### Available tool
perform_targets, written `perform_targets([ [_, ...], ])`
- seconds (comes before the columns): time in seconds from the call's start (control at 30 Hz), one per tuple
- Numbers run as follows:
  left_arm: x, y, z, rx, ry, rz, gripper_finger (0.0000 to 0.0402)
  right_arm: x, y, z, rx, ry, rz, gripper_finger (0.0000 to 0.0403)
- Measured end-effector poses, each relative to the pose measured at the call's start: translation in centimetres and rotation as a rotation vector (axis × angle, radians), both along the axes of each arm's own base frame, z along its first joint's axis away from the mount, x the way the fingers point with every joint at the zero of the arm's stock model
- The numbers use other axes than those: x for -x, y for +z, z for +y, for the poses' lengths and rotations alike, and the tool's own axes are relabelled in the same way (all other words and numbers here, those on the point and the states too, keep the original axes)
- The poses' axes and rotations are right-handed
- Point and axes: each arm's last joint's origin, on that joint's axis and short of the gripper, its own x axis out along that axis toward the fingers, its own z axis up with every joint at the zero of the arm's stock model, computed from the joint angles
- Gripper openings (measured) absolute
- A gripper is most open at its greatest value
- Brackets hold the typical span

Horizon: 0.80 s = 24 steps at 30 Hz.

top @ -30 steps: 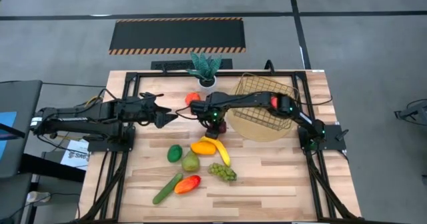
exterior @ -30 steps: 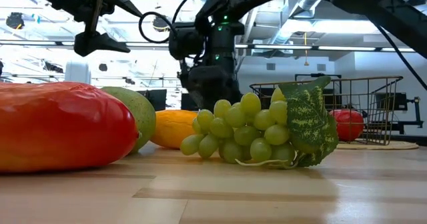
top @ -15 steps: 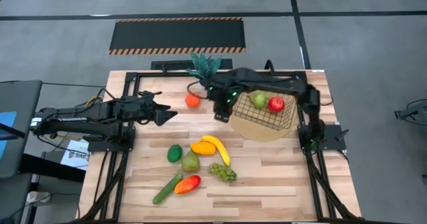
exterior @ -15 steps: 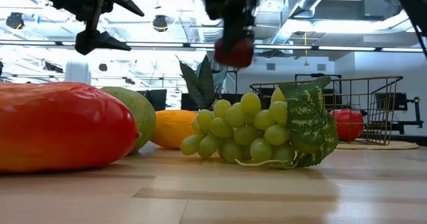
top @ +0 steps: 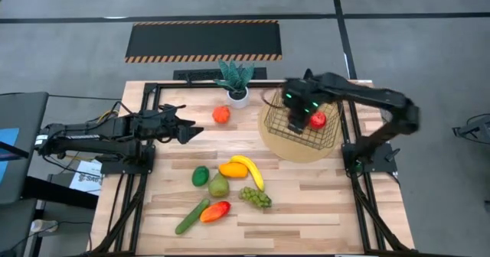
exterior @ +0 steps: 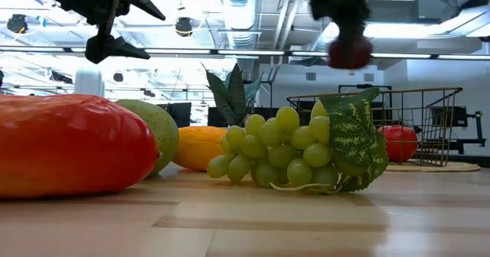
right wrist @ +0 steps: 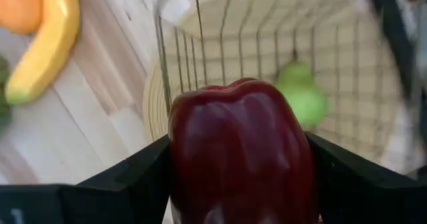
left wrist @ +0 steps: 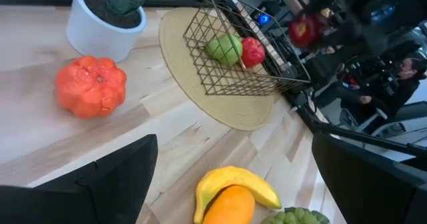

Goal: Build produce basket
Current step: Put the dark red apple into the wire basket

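A: Swung far and right since half a second back: right gripper (top: pixel 297 122), off the table's middle and now over the gold-coloured square wire-mesh basket (top: pixel 334 127), pinching a glossy dark red-purple lobed toy fruit (right wrist: pixel 240 144), likely a bell pepper.

B: Held how?

A: Clamped between both dark fingers, one on each flank, about the widest part. High above the basket floor in the low view, not yet let go.

B: Already inside?

A: A small green toy pear (left wrist: pixel 225 49) and a red toy apple (left wrist: pixel 252 51), side by side on the mesh. Under the basket, a round tan woven mat (top: pixel 295 151).

B: Likely to handle how?

A: Probably light, hollow and hard, with a slick skin. Best gripped across the belly, as now, away from the tapering ends. Little to break in a short drop, though apt to bounce or roll against the pear.

B: Left side?

A: Left gripper (top: pixel 191 131) waiting at the table's left, fingers spread, nothing between them.

B: Any brands or writing?

A: Nothing legible on fruit, basket or table
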Motion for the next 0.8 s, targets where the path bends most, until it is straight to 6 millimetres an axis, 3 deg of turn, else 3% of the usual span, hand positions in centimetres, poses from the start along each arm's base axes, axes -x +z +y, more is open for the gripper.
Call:
perform_targets([
  [0.2,0.1,0.0,0.1,-0.02,0.05,0.003,0.0384,4.6,-6.0,2.1,-0.04,-0.051,-0.043,0.0306],
  [0.37,0.1,0.0,0.2,-0.03,0.078,0.003,0.0384,6.6,-9.7,2.4,-0.055,-0.092,-0.013,0.0306],
  [0.5,0.1,0.0,0.2,-0.027,0.086,0.001,0.0384,7.4,-11.0,1.9,-0.064,-0.119,0.026,0.0306],
  [0.8,0.0,0.0,0.3,-0.007,0.098,-0.003,0.0384,8.1,-11.5,0.9,-0.111,-0.127,0.038,0.032],
])
